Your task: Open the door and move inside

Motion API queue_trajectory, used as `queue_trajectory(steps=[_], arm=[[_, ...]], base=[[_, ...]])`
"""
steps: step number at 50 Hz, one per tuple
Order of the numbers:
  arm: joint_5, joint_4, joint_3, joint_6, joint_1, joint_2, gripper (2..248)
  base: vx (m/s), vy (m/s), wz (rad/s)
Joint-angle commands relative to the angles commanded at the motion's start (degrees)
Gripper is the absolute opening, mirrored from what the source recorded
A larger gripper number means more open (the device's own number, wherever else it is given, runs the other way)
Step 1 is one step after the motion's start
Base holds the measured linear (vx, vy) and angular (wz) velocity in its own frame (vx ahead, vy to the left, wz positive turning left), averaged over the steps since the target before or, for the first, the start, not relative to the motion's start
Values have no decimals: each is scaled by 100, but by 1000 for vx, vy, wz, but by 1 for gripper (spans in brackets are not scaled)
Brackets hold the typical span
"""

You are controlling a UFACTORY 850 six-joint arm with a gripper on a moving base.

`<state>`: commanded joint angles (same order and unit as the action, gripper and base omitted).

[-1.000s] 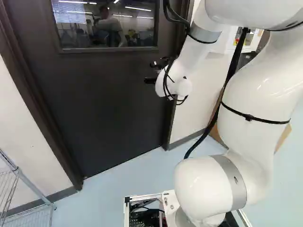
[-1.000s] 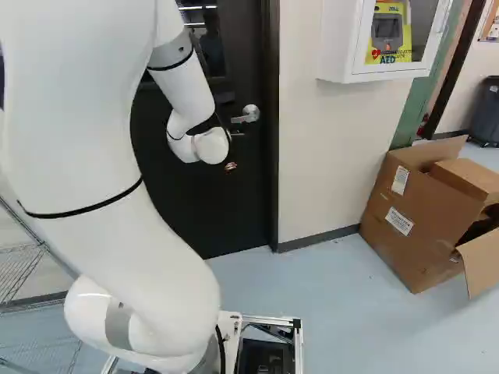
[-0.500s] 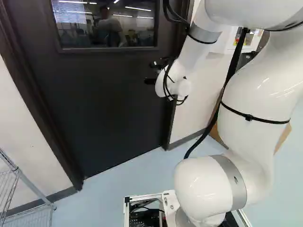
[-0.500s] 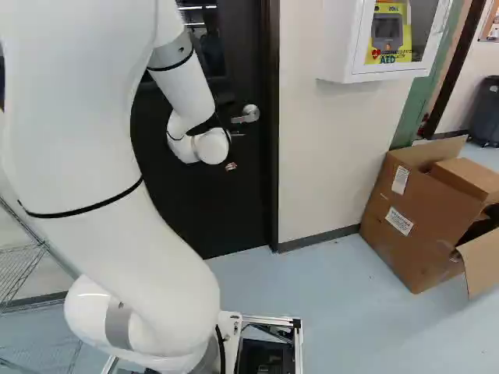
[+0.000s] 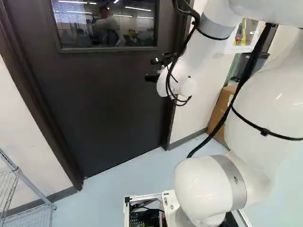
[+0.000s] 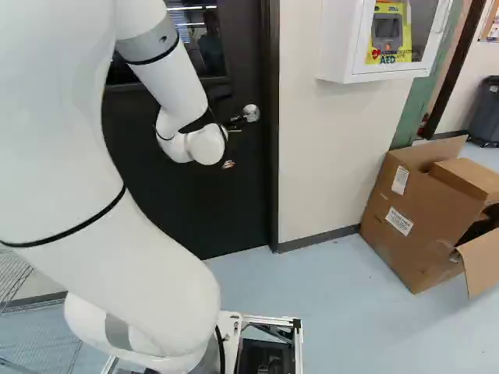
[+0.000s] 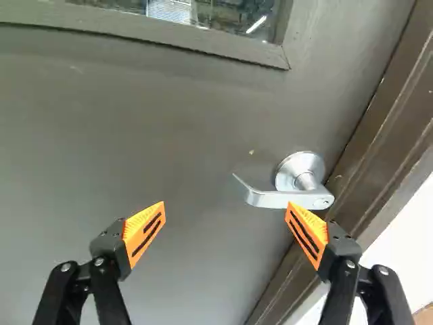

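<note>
Ahead of the released, empty gripper (image 7: 226, 205), the lever handle (image 7: 270, 199) is ungrasped; the door (image 5: 104, 104) is closed; unlatching, opening and entry remain.

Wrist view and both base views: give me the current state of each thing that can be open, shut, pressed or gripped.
Door: closed in its frame.
Metal lever handle: roughly level, not pressed down, not gripped.
Gripper: open, one finger overlapping the lever in view; contact cannot be told.
Cardboard box: open, flaps spread.
White wall cabinet: front appears shut.
</note>
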<state>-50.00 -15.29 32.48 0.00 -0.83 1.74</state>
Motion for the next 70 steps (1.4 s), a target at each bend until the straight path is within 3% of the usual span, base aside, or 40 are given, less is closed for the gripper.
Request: queue_trajectory(steps=[12,35,70], arm=[[0,0,104,0,1,56,247],[0,0,602,0,50,-215,247],[0,0,646,0,64,-533,247]], base=[[0,0,0],[0,0,0],[0,0,0]])
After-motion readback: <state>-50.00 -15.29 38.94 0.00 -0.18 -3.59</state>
